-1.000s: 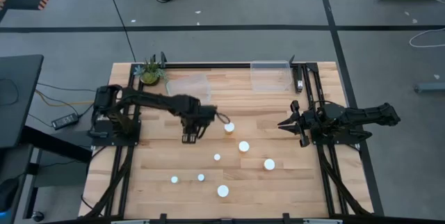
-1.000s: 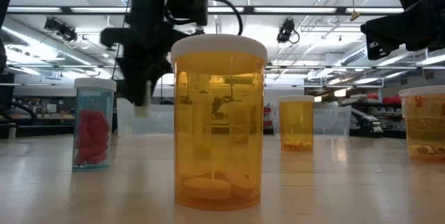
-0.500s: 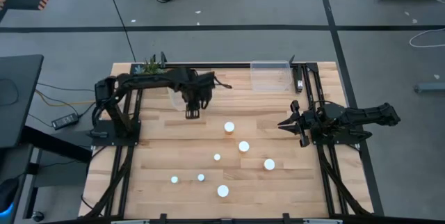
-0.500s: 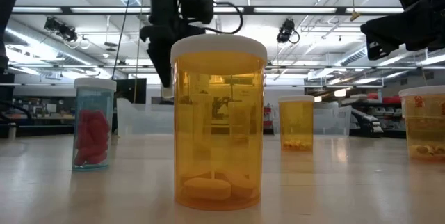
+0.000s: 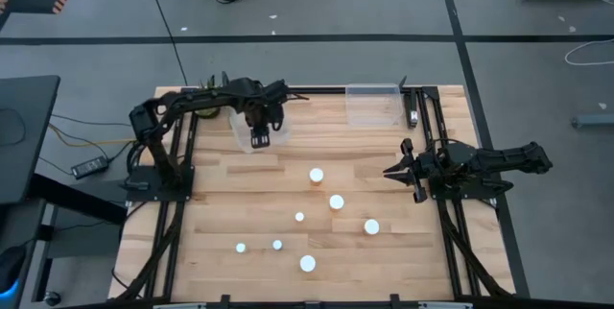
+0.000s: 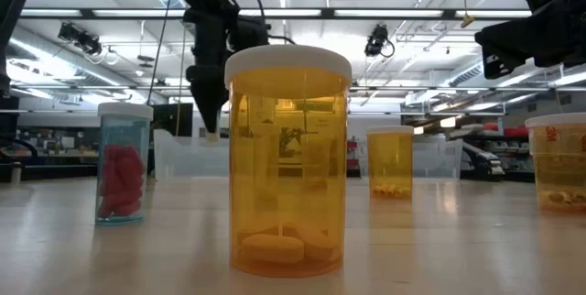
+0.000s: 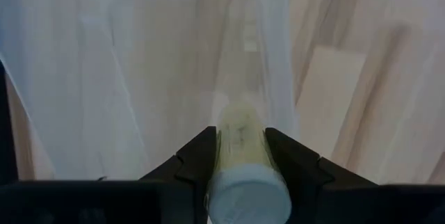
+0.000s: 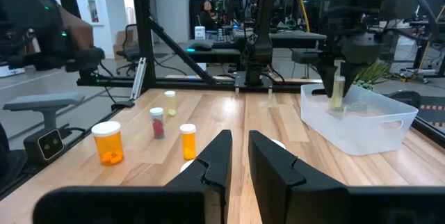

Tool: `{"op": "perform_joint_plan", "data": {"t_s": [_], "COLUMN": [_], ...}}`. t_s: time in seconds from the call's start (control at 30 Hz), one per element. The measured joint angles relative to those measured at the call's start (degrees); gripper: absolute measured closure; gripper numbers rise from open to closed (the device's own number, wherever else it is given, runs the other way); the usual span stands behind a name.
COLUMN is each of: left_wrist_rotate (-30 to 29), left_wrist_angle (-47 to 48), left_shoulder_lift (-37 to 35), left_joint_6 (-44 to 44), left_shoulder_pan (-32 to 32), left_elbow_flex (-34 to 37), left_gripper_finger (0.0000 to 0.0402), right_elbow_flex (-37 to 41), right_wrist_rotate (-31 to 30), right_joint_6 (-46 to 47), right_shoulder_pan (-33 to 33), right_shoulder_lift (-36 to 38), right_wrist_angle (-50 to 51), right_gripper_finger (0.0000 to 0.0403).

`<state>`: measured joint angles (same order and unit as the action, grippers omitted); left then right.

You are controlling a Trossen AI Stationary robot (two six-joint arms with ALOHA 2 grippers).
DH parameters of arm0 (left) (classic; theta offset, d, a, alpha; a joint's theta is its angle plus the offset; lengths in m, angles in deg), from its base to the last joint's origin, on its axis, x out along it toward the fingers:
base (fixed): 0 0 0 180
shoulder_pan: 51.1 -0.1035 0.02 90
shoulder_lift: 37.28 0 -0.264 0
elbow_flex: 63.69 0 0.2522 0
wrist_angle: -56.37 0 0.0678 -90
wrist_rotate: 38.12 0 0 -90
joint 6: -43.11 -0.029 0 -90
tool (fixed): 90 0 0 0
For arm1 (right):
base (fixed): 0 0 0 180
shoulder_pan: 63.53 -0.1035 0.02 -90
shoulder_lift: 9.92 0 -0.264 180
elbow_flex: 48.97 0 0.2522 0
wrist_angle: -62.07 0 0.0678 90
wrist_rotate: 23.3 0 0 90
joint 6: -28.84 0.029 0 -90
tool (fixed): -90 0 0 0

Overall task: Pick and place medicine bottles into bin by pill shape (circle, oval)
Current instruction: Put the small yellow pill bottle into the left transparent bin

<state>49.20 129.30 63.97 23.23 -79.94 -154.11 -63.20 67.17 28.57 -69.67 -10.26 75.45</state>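
My left gripper (image 5: 259, 139) hangs over the left clear bin (image 5: 251, 127) at the table's far side, shut on a small pale-yellow medicine bottle with a white cap (image 7: 242, 156). The right wrist view shows the same bottle (image 8: 338, 93) above the bin (image 8: 361, 121). Several white-capped bottles stand upright on the table's middle and near part, among them one at the middle (image 5: 316, 176), one to its right (image 5: 371, 225) and one near the front (image 5: 307, 263). My right gripper (image 5: 390, 171) waits nearly shut and empty at the table's right side. My left gripper pinches the bottle's body (image 7: 240, 137) between its two fingers (image 7: 198, 160), one on each side, just under the cap (image 7: 250, 195). The fingers point down from above and lie along the bottle. The bottle hangs upright, cap up, clear of the table over the bin's opening.
A second clear bin (image 5: 372, 105) stands at the far right. In the low view a large orange bottle (image 6: 287, 158) stands close by. A blue bottle with red pills (image 6: 123, 162) and two orange ones (image 6: 390, 162) stand farther back.
My left gripper has carried the small bottle from the table's middle toward the far edge and stands over the left bin. It has stayed shut on the bottle. The bottles on the table have not moved.
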Motion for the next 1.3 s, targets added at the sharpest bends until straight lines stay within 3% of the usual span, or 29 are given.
{"op": "perform_joint_plan", "data": {"t_s": [0.73,1.0,1.3], "left_wrist_rotate": [-4.0,-4.0,-6.3], "left_wrist_angle": [-4.7,-6.8,-5.9], "left_shoulder_lift": [0.0,0.0,0.0], "left_joint_6": [-0.4,-0.3,-0.3], "left_shoulder_pan": [-8.7,-9.1,-8.8], "left_elbow_flex": [10.7,12.6,11.6], "left_gripper_finger": [0.0274,0.0247,0.0186], "right_elbow_flex": [0.0,0.0,0.0], "right_wrist_rotate": [0.0,0.0,0.0], "right_joint_6": [0.0,0.0,0.0], "right_shoulder_pan": [0.0,0.0,0.0], "right_shoulder_lift": [0.0,0.0,0.0], "right_wrist_angle": [0.0,0.0,0.0], "right_gripper_finger": [0.0346,0.0346,0.0346]}}
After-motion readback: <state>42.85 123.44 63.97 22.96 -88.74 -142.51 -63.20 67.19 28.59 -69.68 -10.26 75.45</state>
